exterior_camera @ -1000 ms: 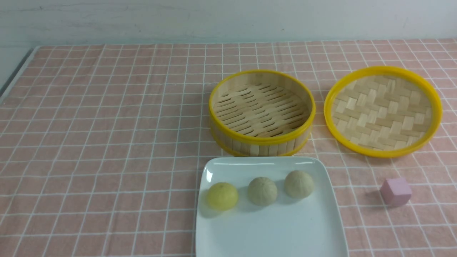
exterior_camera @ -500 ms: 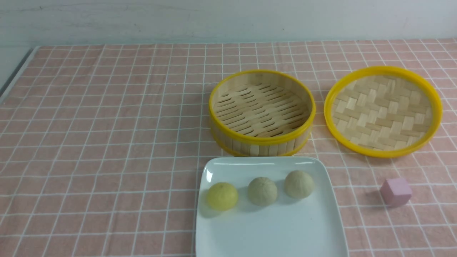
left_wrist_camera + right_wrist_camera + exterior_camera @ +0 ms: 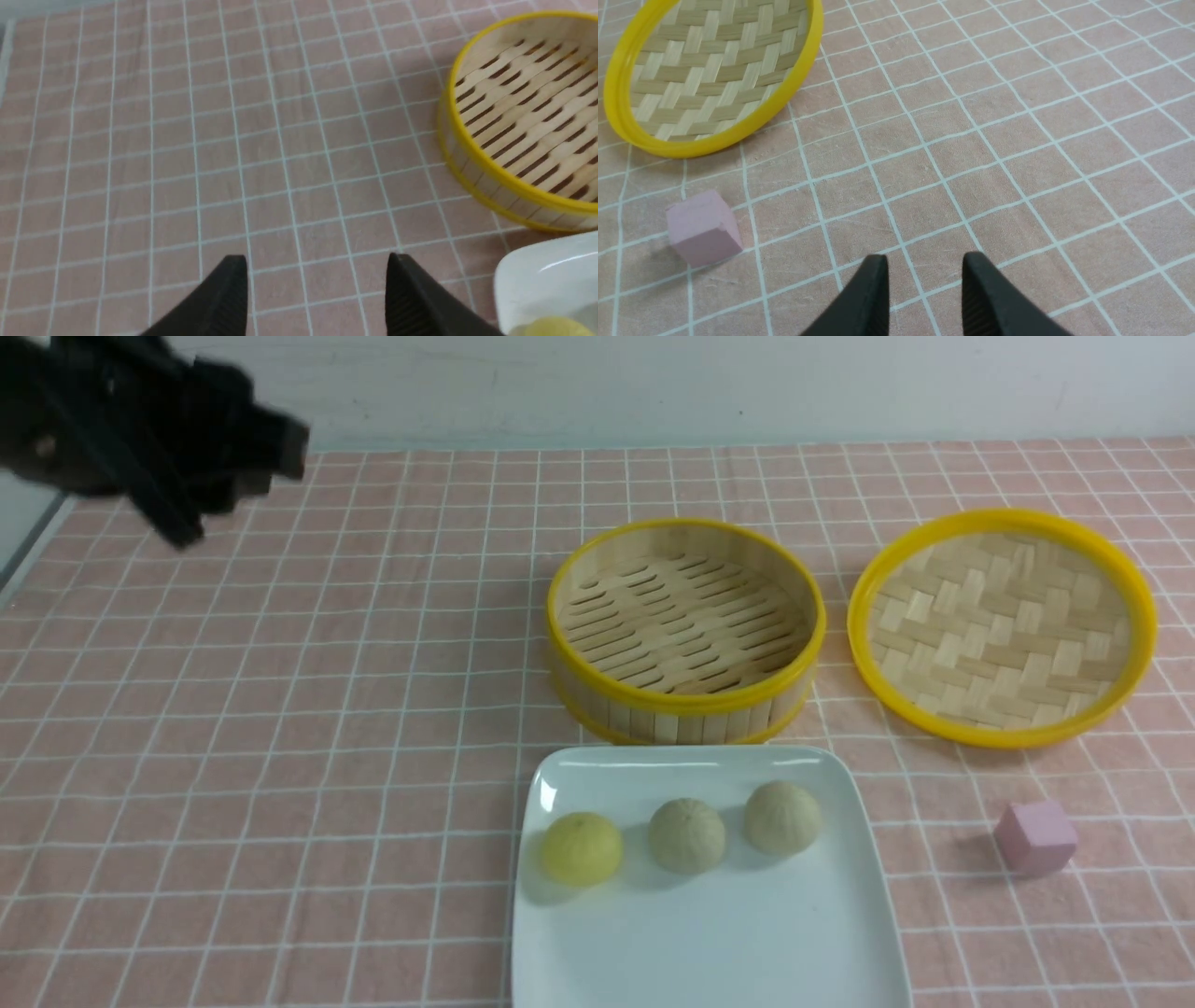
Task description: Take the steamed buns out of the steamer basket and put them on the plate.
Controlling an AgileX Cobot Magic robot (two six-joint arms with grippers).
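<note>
All three steamed buns (image 3: 686, 835) sit on the plate (image 3: 840, 933); the steamer basket (image 3: 684, 705) is empty. Your left gripper (image 3: 316, 268) and right gripper (image 3: 925, 266) gape with nothing held; keep them high and clear.

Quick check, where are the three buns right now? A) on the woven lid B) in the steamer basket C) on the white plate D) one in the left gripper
C: all three buns, yellow, middle and right, sit in a row on the plate; the steamer basket is empty, and the left gripper stands open with nothing between its fingers.
</note>
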